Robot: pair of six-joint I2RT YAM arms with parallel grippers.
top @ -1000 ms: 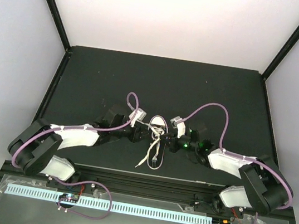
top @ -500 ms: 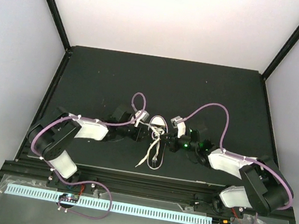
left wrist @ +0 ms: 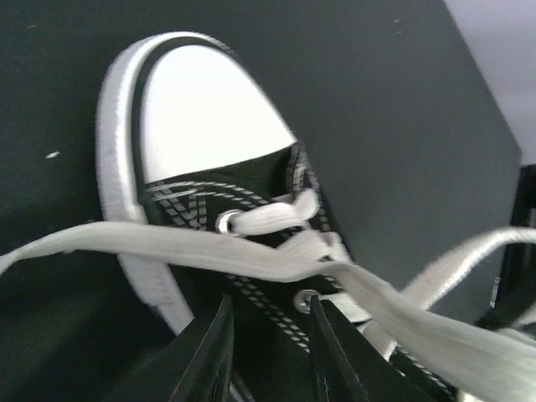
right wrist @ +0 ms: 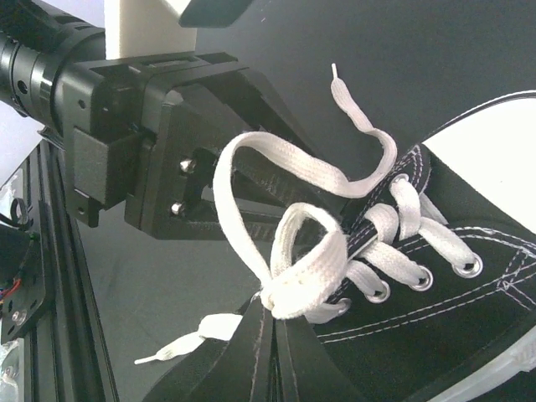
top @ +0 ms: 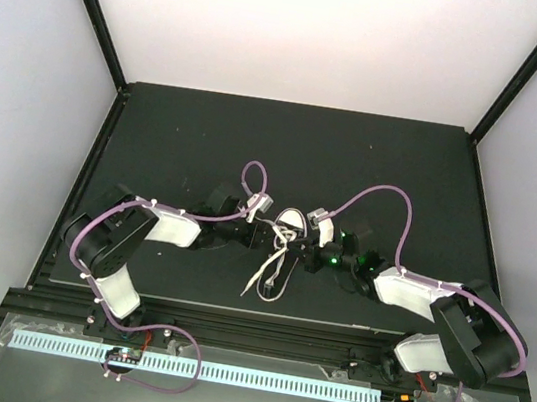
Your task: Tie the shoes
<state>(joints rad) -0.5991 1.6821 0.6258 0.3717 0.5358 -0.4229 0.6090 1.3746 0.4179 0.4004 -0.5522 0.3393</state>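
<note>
Seen from above, the sneaker [top: 284,234] lies on the near half of the dark desk [top: 187,138], midway between left and right, with its white toe cap [top: 289,218] pointing far. The left claw [top: 265,235] is at its left side and the right claw [top: 298,256] at its right. White laces [top: 264,276] run toward the near edge.

In the left wrist view, the left claw [left wrist: 270,322] stands narrowly apart over the black canvas and grips nothing (one of the flat woven laces crosses just beyond its tips). The toe cap is smooth and rounded, edged by a ribbed white sole rim [left wrist: 113,151]. The eyelets [left wrist: 226,222] are metal.

In the right wrist view, the right claw [right wrist: 273,322] is pinched tight on the laces [right wrist: 322,243] where a loop bunches together. White stitching lines the sneaker's canvas side.
</note>
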